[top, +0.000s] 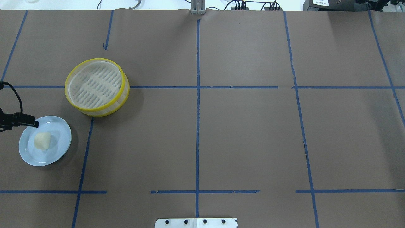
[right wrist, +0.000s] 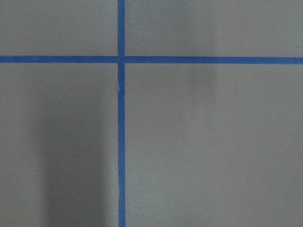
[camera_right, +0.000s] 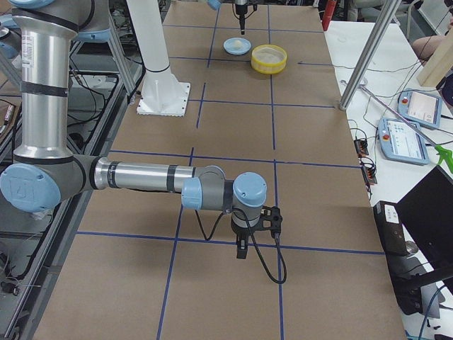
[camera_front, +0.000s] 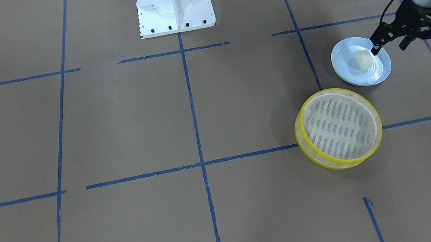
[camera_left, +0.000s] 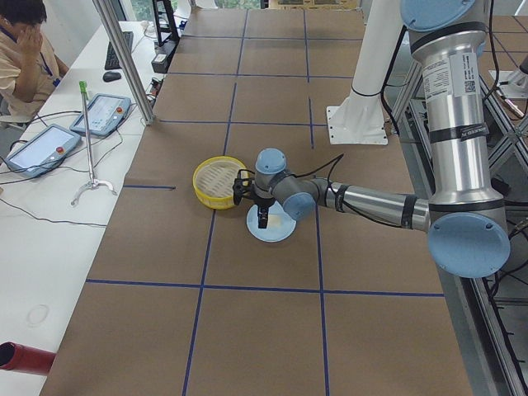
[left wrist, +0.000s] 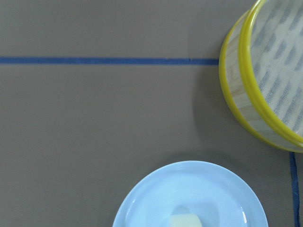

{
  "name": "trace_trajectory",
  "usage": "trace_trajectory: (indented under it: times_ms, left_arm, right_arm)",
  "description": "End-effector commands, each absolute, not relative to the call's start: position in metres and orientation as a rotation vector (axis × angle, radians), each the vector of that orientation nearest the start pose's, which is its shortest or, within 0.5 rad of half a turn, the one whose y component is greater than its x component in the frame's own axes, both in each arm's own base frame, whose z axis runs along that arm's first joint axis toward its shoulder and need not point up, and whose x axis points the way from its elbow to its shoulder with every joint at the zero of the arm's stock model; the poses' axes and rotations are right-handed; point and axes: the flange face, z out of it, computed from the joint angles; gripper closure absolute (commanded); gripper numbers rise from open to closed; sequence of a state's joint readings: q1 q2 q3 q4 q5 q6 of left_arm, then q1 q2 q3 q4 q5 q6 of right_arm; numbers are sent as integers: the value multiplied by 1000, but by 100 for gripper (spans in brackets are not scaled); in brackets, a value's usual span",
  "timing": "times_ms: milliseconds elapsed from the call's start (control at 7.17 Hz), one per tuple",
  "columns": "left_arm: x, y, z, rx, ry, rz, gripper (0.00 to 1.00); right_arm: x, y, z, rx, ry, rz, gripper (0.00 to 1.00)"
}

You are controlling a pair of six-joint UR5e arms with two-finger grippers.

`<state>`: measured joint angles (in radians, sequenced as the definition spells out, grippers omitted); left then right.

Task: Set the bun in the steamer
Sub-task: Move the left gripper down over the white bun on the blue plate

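The cream-white bun [camera_front: 362, 60] lies on a pale blue plate [camera_front: 380, 71], also in the overhead view [top: 42, 140] and at the bottom edge of the left wrist view [left wrist: 184, 221]. The yellow-rimmed steamer [camera_front: 339, 126] stands empty on the table just beyond the plate [top: 96, 85], apart from it. My left gripper [camera_front: 374, 51] hangs above the plate's rim beside the bun, fingers apart and holding nothing [top: 35, 124]. My right gripper [camera_right: 241, 253] shows only in the exterior right view, low over bare table; I cannot tell whether it is open or shut.
The table is brown paper with blue tape lines. The white robot base [camera_front: 174, 3] stands at the table's middle edge. An operator [camera_left: 25, 49] sits at a side desk with tablets and cables beyond the steamer's side.
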<state>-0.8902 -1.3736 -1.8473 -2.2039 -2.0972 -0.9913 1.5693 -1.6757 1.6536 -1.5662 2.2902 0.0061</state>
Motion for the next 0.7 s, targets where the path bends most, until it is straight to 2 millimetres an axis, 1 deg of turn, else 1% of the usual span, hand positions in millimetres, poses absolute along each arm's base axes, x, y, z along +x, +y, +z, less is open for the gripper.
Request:
trace_trajectory:
  times_ms: [0,140,279,419,558]
  left_arm:
    - [243,-380,557,57,830,-95,3]
    - [244,-381,561,78,808,-101,5]
    - [251,-379,567,74,797,-89,7]
    - [261,-378,568,66,795,-72,9]
    - [266,-380,568,67,798,-66,11]
  right_arm:
    - [67,-446,670,-19,-719,10,0]
    - [67,-446,671,-20,-719,11,0]
    - [67,-446,670,-19,-719,10,0]
    - [67,-446,670,-19,-719,10,0]
    - [67,-446,671,-20,-719,11,0]
